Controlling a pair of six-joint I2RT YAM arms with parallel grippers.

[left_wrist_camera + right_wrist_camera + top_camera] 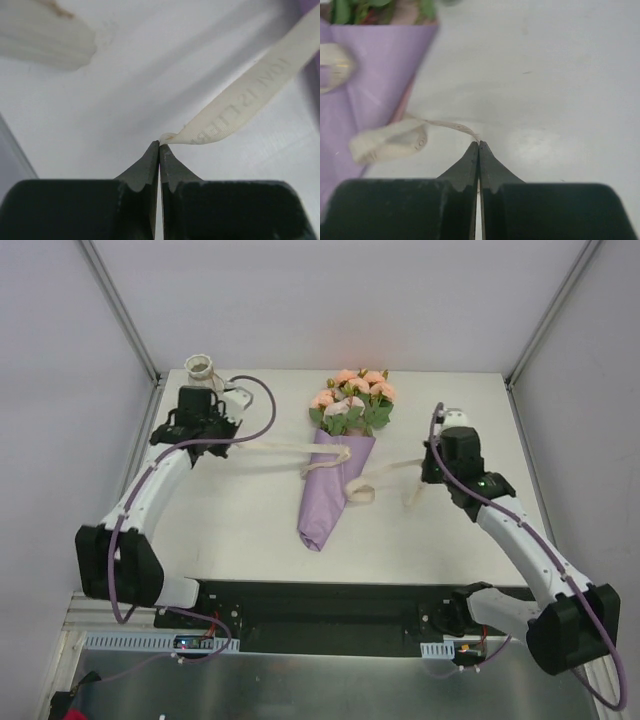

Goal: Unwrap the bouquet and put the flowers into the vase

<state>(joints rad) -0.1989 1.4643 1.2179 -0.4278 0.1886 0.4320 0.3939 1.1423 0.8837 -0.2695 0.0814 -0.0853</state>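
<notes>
The bouquet (338,475) lies in the middle of the table, a lilac paper cone (375,70) with its point toward me. The peach-pink flowers (355,395) with green leaves stick out of its far end. A cream ribbon (275,448) runs untied under the cone, and its ends stretch out left and right. My left gripper (159,142) is shut on the tip of the left ribbon end (240,110). My right gripper (479,143) is shut short of the tip of the right ribbon end (445,124). The whitish ribbed vase (202,368) stands at the far left corner, just beyond my left gripper (232,438).
White walls and metal frame posts (120,310) close in the table (450,400) on three sides. A loose ribbon loop (390,142) lies beside the cone. The black base plate (320,600) runs along the near edge between the arm bases.
</notes>
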